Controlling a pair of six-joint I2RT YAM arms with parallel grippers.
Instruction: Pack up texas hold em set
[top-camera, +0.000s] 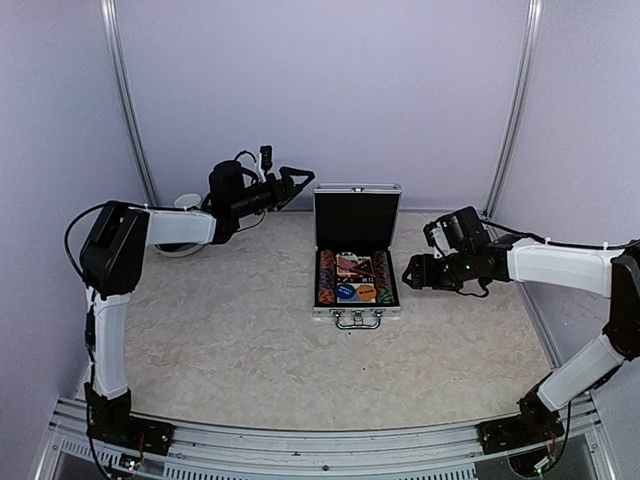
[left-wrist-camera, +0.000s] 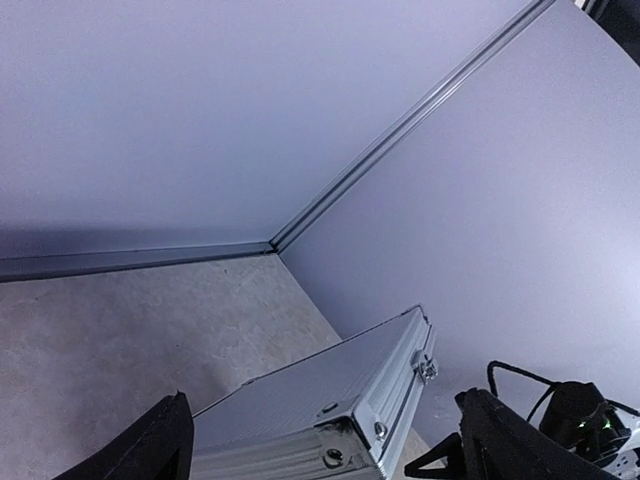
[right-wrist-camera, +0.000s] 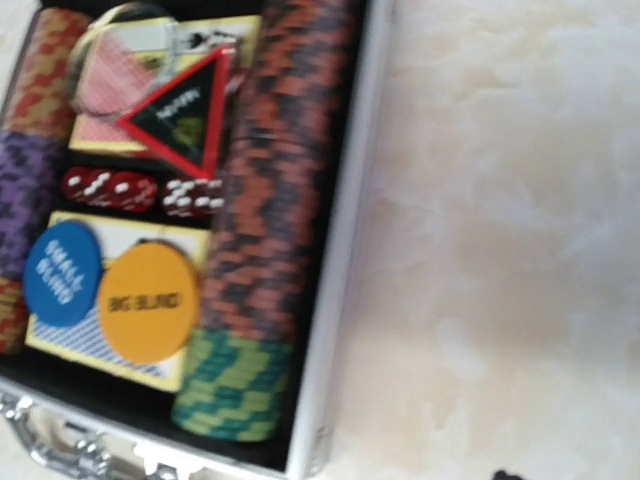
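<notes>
We see the filled case (top-camera: 330, 313) mid-tabletop (top-camera: 230, 340), lid (top-camera: 357, 215) upright. Our left fingers (left-wrist-camera: 165, 445) gape wide at its 10 o'clock, likely to close it; right fingers (top-camera: 412, 273) wait at 3 o'clock, opening unclear.

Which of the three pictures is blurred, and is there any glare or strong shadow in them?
Right wrist view: blurred all over, though the orange round button still reads BIG BLIND; the pale marbled table looks washed out. Left wrist view: sharp on the silver aluminium case lid. Top external view: even light, only faint shadows, no glare.
</notes>
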